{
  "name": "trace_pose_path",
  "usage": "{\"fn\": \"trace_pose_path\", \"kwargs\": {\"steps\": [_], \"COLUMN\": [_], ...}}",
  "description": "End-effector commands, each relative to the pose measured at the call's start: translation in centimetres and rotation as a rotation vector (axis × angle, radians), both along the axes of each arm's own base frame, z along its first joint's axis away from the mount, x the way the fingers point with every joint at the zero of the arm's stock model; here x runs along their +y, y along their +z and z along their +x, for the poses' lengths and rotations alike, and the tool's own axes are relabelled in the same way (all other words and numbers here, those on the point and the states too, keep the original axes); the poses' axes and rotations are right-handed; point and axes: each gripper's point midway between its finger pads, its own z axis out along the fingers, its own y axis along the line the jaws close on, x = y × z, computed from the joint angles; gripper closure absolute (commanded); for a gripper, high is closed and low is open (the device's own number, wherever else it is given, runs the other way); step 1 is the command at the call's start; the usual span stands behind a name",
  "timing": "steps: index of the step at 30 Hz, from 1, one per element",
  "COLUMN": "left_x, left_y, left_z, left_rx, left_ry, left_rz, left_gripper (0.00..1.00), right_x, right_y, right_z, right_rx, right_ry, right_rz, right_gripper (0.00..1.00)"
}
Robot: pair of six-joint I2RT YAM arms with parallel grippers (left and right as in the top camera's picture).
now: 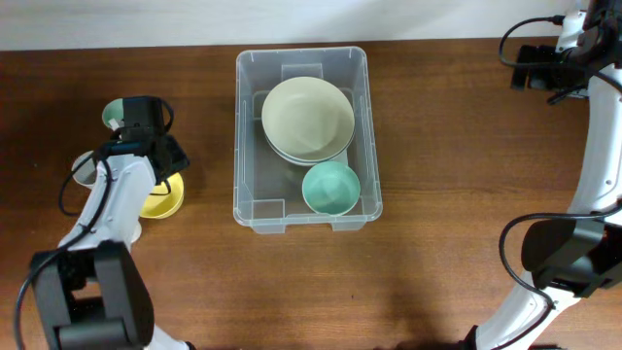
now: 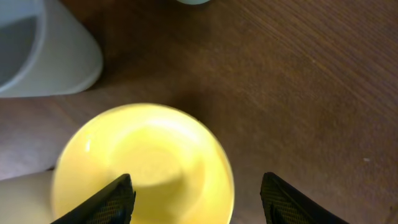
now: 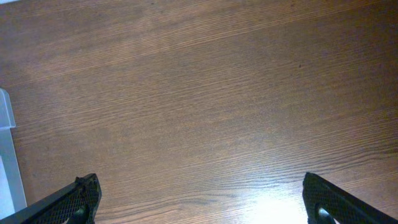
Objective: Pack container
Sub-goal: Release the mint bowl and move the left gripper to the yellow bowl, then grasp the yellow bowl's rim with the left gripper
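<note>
Straddling the rim of the shallow yellow plastic bowl (image 2: 143, 168) by the bench's left edge, the left gripper (image 2: 199, 202) gapes empty (right gripper (image 3: 199, 202) too, far-right corner); a skewed pinch could flip it. The large clear rectangular plastic container (image 1: 249, 146) waits mid-bench.

Clear bin (image 1: 248, 146): 1. Stacked pale bowls (image 1: 307, 117): 2 visible. Mint bowl (image 1: 330, 188): 1. Yellow bowl (image 2: 143, 155) under left gripper (image 2: 198, 200): 1. White cup (image 2: 43, 56) beside it: 1. Mint vessel (image 1: 110, 111), half hidden: 1.
</note>
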Motion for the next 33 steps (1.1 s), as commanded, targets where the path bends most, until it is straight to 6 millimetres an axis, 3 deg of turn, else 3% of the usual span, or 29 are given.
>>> {"fn": "trace_pose_path", "kwargs": {"steps": [1,6,11,15,17,20,23,29,33], "left_x": [-0.4,-0.4,-0.4,-0.4,-0.5,-1.3,-1.4,-2.4,-4.6], "left_y": [-3.4,-5.9,-6.7,-6.6,-6.7,-6.8,-6.8,-6.3,-3.6], "left_z": [0.0,0.0,0.1,0.2,0.2,0.3,0.3,1.4,4.2], "left_rx": [0.046,0.091,0.101,0.096,0.097,0.094,0.093,0.058,-0.001], "left_ry": [0.042,0.042,0.041,0.041,0.039,0.022,0.02,-0.009,-0.14], "left_rz": [-0.05,-0.055,-0.056,-0.056,-0.061,-0.104,-0.108,-0.103,-0.063], "left_gripper": [0.33,0.33,0.34,0.75,0.82,0.84,0.99,0.99,0.99], "right_x": [0.1,0.1,0.1,0.1,0.1,0.1,0.1,0.1,0.1], "right_y": [1.2,1.2,1.2,1.2,1.2,1.2,1.2,1.2,1.2], "right_z": [-0.2,-0.2,-0.2,-0.2,-0.2,-0.2,-0.2,-0.2,-0.2], "right_rx": [-0.03,-0.03,-0.03,-0.03,-0.03,-0.03,-0.03,-0.03,-0.03], "right_ry": [-0.006,-0.006,-0.006,-0.006,-0.006,-0.006,-0.006,-0.006,-0.006], "right_rz": [0.0,0.0,0.0,0.0,0.0,0.0,0.0,0.0,0.0], "right_gripper": [0.01,0.01,0.01,0.01,0.01,0.01,0.01,0.01,0.01]}}
